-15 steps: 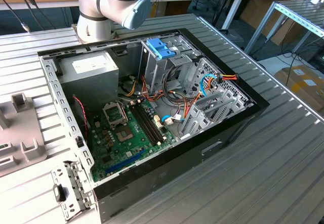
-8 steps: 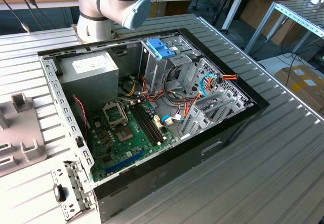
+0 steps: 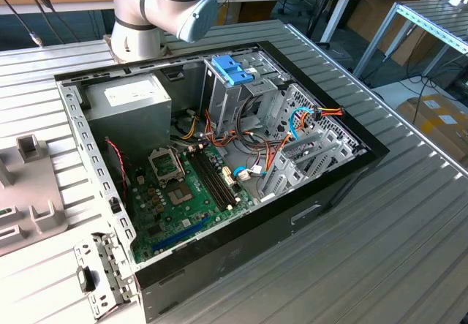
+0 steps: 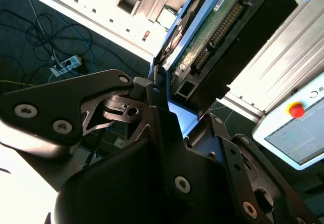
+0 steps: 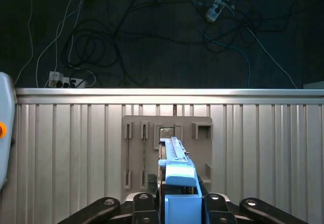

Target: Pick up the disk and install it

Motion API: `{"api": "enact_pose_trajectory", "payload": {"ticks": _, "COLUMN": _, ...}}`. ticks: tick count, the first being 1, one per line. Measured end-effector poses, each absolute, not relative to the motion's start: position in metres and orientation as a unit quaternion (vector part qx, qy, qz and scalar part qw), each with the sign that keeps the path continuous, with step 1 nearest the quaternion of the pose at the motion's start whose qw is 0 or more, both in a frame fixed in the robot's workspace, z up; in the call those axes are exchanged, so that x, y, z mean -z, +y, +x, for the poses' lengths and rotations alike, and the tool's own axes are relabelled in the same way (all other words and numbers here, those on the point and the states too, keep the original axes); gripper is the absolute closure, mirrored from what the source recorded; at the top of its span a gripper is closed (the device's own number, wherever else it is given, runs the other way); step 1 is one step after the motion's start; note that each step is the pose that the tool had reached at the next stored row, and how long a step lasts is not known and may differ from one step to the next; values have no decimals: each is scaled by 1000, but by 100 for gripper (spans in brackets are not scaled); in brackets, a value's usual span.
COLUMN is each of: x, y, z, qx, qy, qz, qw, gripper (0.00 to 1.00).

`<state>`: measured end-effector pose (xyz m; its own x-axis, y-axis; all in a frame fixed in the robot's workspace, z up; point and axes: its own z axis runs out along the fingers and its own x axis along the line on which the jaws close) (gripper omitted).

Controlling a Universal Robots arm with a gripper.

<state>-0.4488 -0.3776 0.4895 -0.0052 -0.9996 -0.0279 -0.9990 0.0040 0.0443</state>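
Note:
In the first wrist view the disk stands on edge between the black fingers of my gripper, its light-blue carrier and end tab facing the camera. It is held above a grey holder plate on the ribbed table. In the second wrist view the same disk shows its green circuit board and connector side, framed in blue, with my gripper shut on its near end. The exterior view shows the open computer case with a drive cage topped by blue tabs at its far side.
The arm's base stands behind the case. A grey fixture lies at the exterior view's left. Cables and a power strip lie on the dark floor beyond the table edge. A pendant with a red button sits nearby.

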Motion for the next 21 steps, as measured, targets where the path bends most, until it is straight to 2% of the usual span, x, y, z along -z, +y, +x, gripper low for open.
{"api": "enact_pose_trajectory", "payload": {"ticks": 21, "x": -489, "y": -381, "z": -447, "qx": 25, "qy": -709, "qz": 705, "qw": 7, "gripper": 63}}
